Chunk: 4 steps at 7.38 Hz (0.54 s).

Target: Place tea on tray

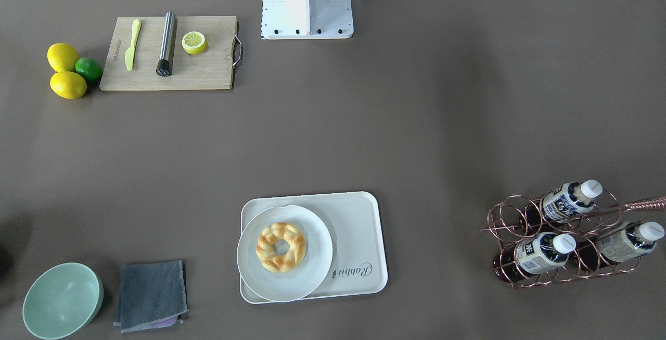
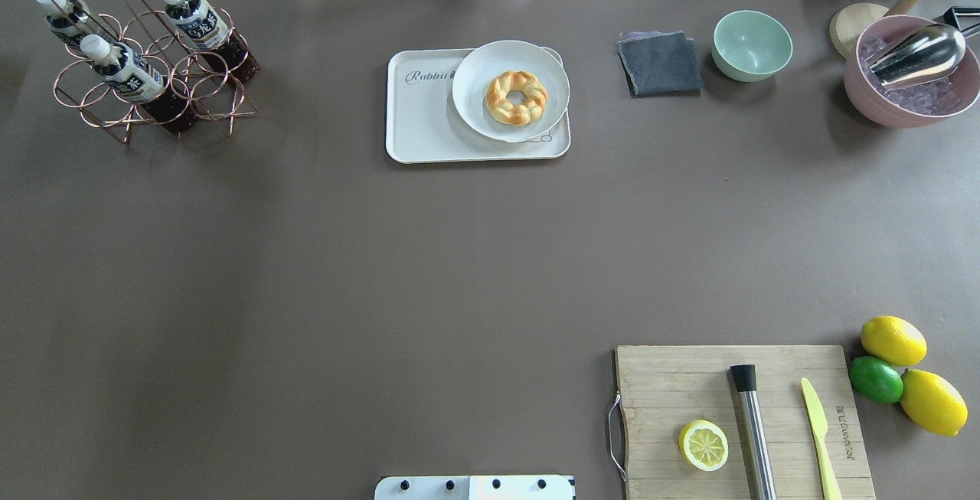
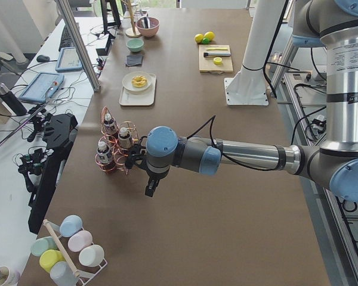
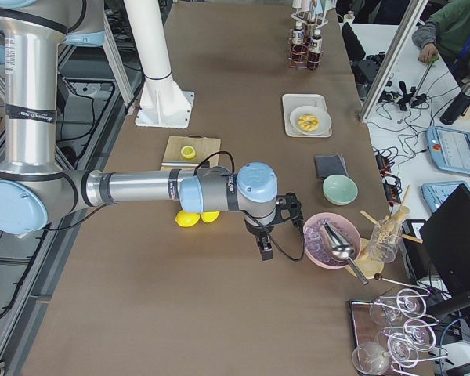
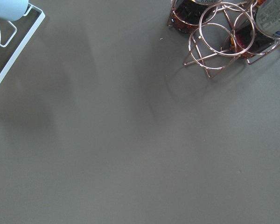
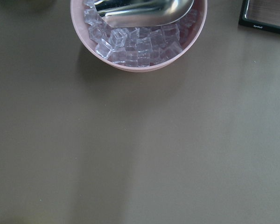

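Two tea bottles with dark-blue-and-white labels stand in a copper wire rack beside a similar bottle with a pale label. In the overhead view the rack is at the far left. The off-white "Rabbit" tray sits mid-table at the far side. My left gripper hangs over the table just short of the rack; my right gripper hangs near the pink bowl. Both show only in the side views, so I cannot tell if they are open or shut.
A round white plate with a doughnut covers half the tray. A grey cloth, green bowl and pink ice bowl with a scoop stand far right. A cutting board, lemons and a lime lie near right.
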### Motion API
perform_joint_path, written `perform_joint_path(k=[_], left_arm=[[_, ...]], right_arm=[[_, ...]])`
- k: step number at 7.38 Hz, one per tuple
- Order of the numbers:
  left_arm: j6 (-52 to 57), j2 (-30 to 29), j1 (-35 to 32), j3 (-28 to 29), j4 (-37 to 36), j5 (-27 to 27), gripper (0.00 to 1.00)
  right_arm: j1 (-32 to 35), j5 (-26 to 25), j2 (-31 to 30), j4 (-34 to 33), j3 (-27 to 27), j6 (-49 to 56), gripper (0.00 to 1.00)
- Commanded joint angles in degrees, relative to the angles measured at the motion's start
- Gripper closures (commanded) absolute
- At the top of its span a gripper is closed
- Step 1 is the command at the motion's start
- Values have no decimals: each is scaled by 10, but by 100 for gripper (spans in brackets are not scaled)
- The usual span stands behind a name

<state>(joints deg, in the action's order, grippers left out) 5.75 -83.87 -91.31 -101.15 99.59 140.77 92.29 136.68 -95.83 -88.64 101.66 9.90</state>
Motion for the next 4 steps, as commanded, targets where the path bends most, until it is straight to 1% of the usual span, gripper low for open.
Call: perform_joint_path(k=[1, 2, 3, 4], left_arm=[[0, -2, 0, 13, 18, 19, 0], [0, -8, -1, 7, 21, 18, 0], [-4, -15, -1, -1, 49, 18, 0], [-17, -15, -1, -1, 83, 18, 0]], right_arm=[[6, 18, -5, 42, 0, -1, 0], [6, 17, -4, 59, -3, -1, 0], [5, 14, -4, 88, -1, -11, 0], [5, 15, 5, 113, 2, -43, 0]])
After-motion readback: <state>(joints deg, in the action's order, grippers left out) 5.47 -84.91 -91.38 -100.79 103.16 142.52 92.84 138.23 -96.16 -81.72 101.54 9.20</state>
